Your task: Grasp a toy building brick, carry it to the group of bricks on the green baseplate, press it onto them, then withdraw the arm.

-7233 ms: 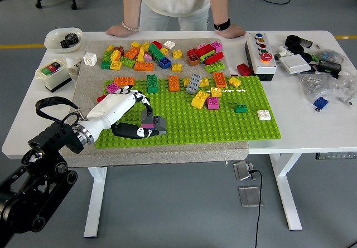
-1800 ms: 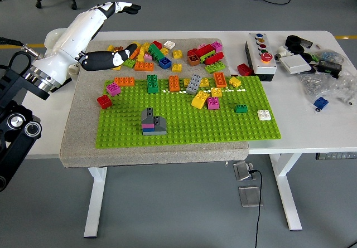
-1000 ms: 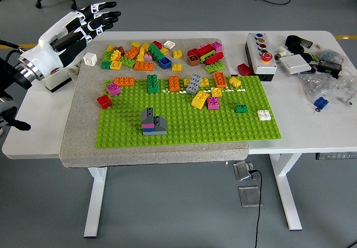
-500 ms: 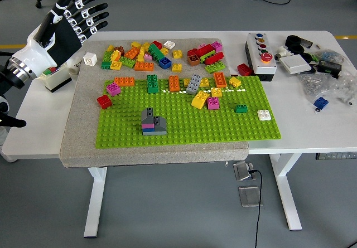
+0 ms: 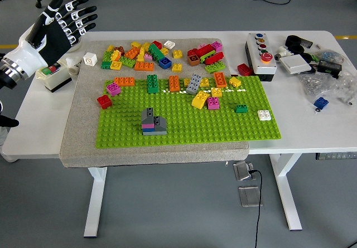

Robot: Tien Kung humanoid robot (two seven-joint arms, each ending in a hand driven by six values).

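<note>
Green baseplate (image 5: 223, 122) — grey-and-pink brick stack (image 5: 152, 122), black-and-white hand (image 5: 58, 28).

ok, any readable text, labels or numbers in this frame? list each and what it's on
No text is readable.
Grey push-button control box: any labels beside its coloured buttons are too small to read.
White switch box with green and red buttons: no marking can be made out.
Dark packets and boxes at the table's far right: print, if any, is blurred.
Toy bricks and green baseplate: no print visible.
</note>
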